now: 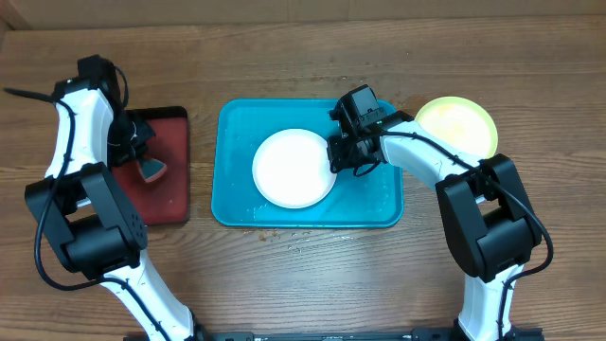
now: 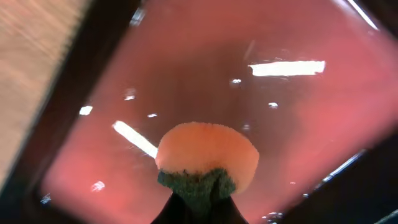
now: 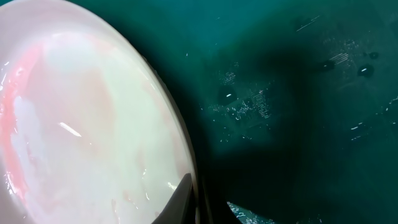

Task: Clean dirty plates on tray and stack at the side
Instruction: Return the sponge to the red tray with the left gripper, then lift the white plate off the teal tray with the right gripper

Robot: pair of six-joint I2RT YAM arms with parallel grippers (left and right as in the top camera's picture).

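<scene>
Brown wooden table [image 1: 303, 284] takes up the whole overhead view. At its centre sits the large teal-blue rectangular plastic tray [image 1: 379, 204] w/ rounded corners and raised rim. Its floor is wet: droplets and streaks show in the right wrist view [image 3: 298, 124]. Left of it, apart from it, lies the smaller red, black-rimmed tray [image 1: 170, 189]. The round shallow white plastic plate [image 1: 294, 169] is inside the teal tray, left of centre, and close up it shows a pale pink-red smear across the inside [image 3: 81, 124]. The round yellow-green plastic plate [image 1: 456, 125] sits on the table just beyond the teal tray's upper right corner, outside it. The right gripper [image 1: 339, 156] is at the white plate's right edge; in the wrist cam [image 3: 198, 202] the fingers [image 3: 180, 196] sit one on each side of the rim, close together, pinching it. The left gripper [image 1: 142, 156] is over the red tray, clamped on a small rounded sponge [image 1: 150, 170], orange foam w/ a dark green scrub layer. In the left wrist view the green part is the pinched end and the orange end [image 2: 207, 154] points toward the glossy red tray floor [image 2: 280, 124]; can't tell if it touches.
</scene>
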